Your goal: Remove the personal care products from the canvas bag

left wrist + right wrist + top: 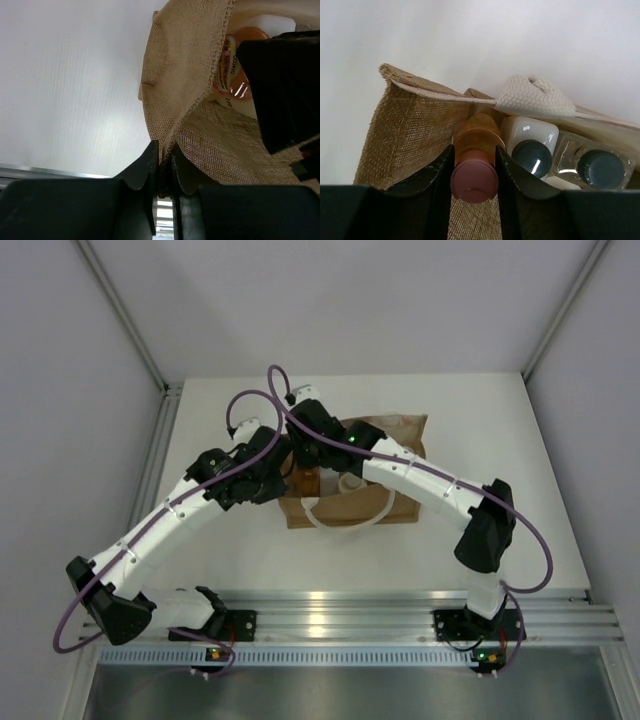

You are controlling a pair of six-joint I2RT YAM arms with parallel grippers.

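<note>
in the right gripper (pixel 474 152), squeezed between both fingers just under its pink cap: orange bottle (pixel 475 131), lying in the mouth of the canvas bag (pixel 407 130) by one side wall. next to it inside the bag, two dark-capped bottles (pixel 532 157), below a white handle (pixel 535 97). in the left gripper (pixel 161 150), jaws closed tight: the bag's woven rim, above the white table (pixel 65 85)

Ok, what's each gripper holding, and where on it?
Right gripper grips the orange bottle at its top end, by the pink cap. Left gripper pinches the bag at its fabric edge.
</note>
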